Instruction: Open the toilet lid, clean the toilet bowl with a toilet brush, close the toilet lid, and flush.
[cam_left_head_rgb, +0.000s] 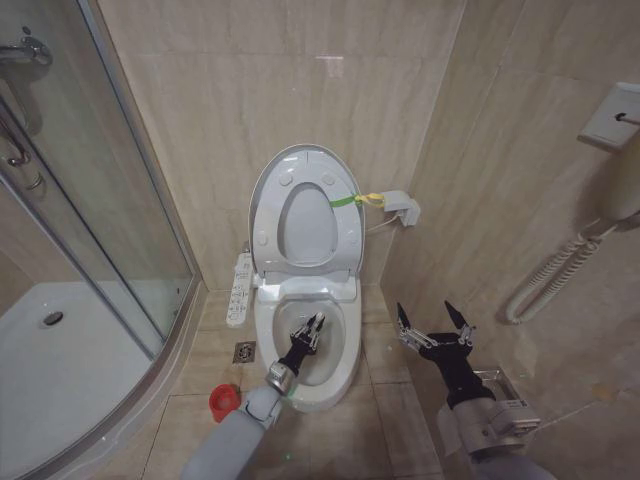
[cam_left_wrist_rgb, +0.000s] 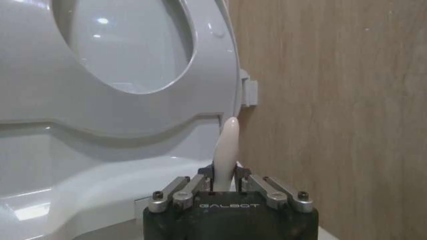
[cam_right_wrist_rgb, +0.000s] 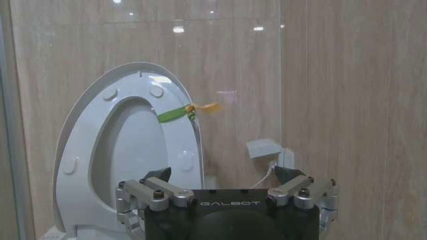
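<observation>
The lid (cam_left_head_rgb: 305, 210) is standing raised against the wall, with the seat (cam_left_head_rgb: 303, 222) lifted against it. The left gripper (cam_left_head_rgb: 307, 331) is held level above the bowl (cam_left_head_rgb: 340, 345), its fingers (cam_left_wrist_rgb: 179, 189) clamping the brush (cam_left_wrist_rgb: 225, 150) by its white handle; the handle is sitting between the fingers and projecting beyond them. The red holder (cam_left_head_rgb: 224, 401) is standing on the floor beside the bowl. The right gripper (cam_left_head_rgb: 434, 320) is hovering right of the bowl, fingers spread apart and holding nothing.

Toilet lid (cam_left_head_rgb: 303, 205): glossy white plastic. Toilet bowl (cam_left_head_rgb: 340, 352): smooth, shiny ceramic. Walls (cam_left_head_rgb: 250, 90): polished beige tile with reflections; shower screen (cam_left_head_rgb: 90, 200): clear glass, metal-framed.
</observation>
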